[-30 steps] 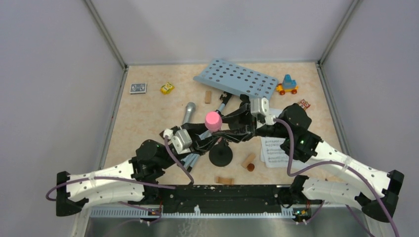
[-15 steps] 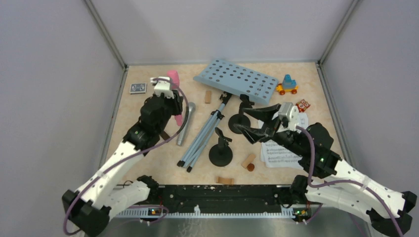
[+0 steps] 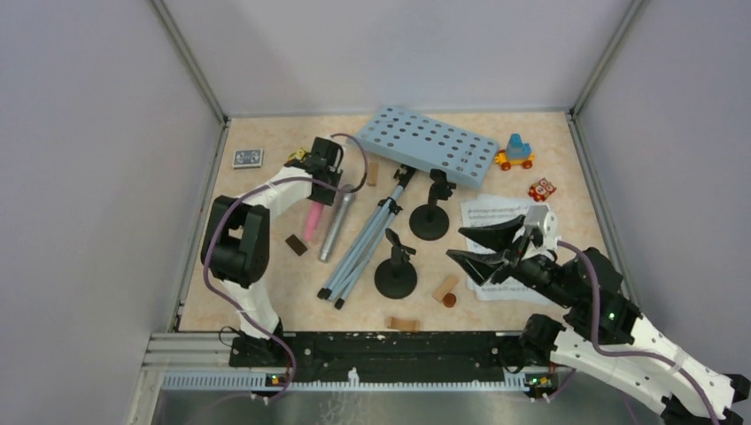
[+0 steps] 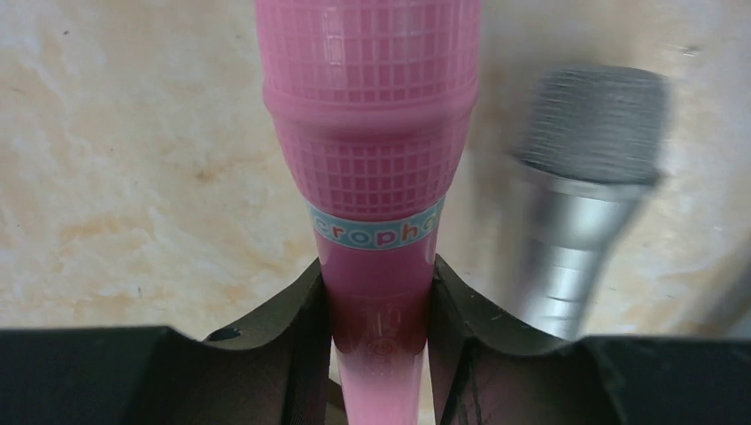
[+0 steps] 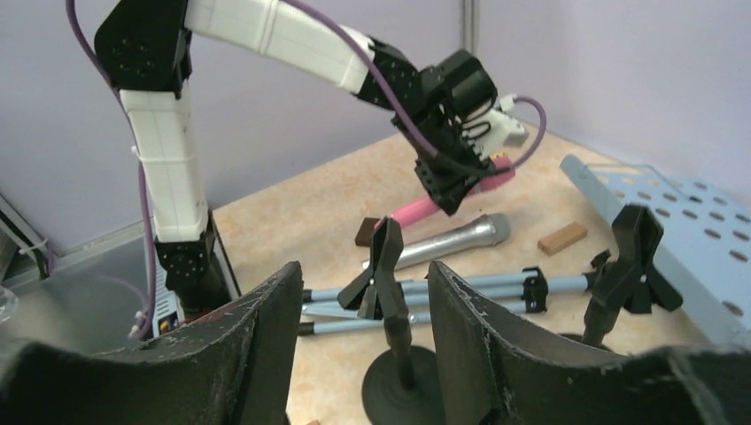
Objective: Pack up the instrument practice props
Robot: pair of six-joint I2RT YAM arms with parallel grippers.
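Observation:
My left gripper point(image 3: 321, 181) point(image 4: 376, 305) is shut on the pink microphone point(image 3: 312, 219) point(image 4: 376, 168), gripping its handle low over the table at the left. Right beside it lies the silver microphone point(image 3: 335, 223) point(image 4: 580, 168). My right gripper point(image 3: 460, 244) point(image 5: 363, 305) hangs open and empty, right of the nearer black mic holder point(image 3: 395, 270) point(image 5: 396, 292). The second holder point(image 3: 431, 214) point(image 5: 630, 266) stands behind. The pale blue music rack point(image 3: 425, 142) lies at the back, its tripod legs point(image 3: 363, 241) stretched toward me. White sheet music point(image 3: 490, 212) lies under my right arm.
A blue and orange toy vehicle point(image 3: 516, 152) and a red toy point(image 3: 542, 189) sit at the back right. Wooden blocks point(image 3: 445, 288) point(image 3: 403, 323) lie near the front, another point(image 3: 373, 172) by the rack. A dark block point(image 3: 295, 245) and a small card point(image 3: 248, 158) lie at the left.
My left arm has carried the pink microphone from the centre to the left and lowered it beside the silver one. My right gripper has pulled back to the right and opened.

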